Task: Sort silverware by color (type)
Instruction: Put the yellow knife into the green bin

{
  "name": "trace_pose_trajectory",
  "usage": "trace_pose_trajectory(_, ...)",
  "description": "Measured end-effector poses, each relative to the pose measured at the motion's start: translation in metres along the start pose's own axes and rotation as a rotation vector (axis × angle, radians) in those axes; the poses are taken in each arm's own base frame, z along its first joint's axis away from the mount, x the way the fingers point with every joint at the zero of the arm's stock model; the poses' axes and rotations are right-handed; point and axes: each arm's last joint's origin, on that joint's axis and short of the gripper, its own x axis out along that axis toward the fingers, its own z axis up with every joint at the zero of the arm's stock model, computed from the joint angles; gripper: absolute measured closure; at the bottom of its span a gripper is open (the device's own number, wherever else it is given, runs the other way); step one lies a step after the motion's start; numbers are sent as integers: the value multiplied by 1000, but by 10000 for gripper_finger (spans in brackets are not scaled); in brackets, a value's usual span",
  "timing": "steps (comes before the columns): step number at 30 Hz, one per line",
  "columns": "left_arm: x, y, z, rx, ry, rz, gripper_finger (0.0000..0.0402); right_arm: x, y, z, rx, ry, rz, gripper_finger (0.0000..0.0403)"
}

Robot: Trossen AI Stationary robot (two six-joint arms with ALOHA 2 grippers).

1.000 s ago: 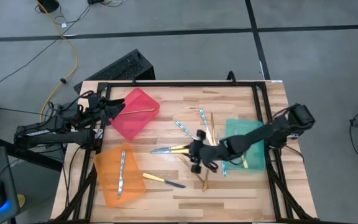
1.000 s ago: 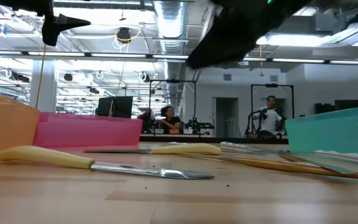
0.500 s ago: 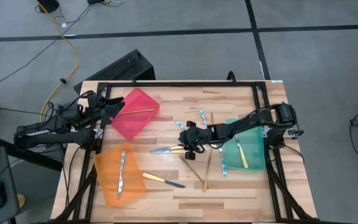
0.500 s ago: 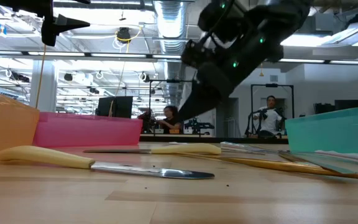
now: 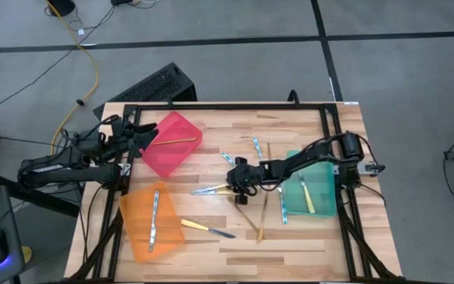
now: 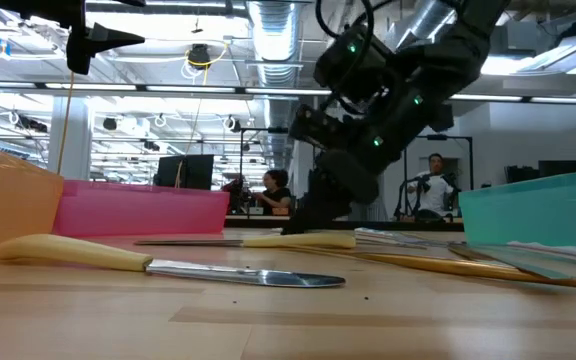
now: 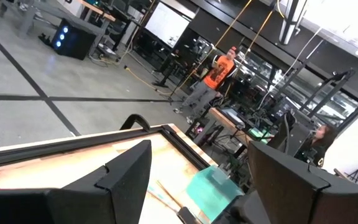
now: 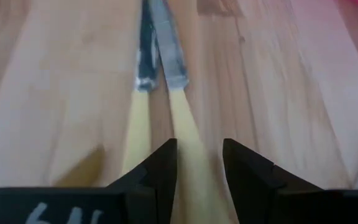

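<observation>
Right gripper hangs low at mid-table with parted fingers straddling one yellow-handled knife lying just beside its twin, so it should, I reckon, centre on that handle before closing, while the left gripper waits open over the red bin.

the right gripper hides the handle ends of two yellow-handled knives.

Two knives lie mid-table, between the two left bins and the right bin.
</observation>
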Motion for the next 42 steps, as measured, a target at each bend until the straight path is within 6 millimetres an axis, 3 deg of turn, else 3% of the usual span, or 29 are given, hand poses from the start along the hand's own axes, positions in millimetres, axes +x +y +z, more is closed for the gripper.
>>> trace_pose_trajectory(11,0,0,0,0,-6,8,155,-5,-4,-41,123,-86,17,258)
trace_pose_trajectory(20,0,1,1,0,-20,28,155,-6,-4,-42,141,-72,-16,316)
trace_pose_trajectory(42,0,1,1,-27,-23,25,155,-7,-6,-36,259,-146,-22,316)
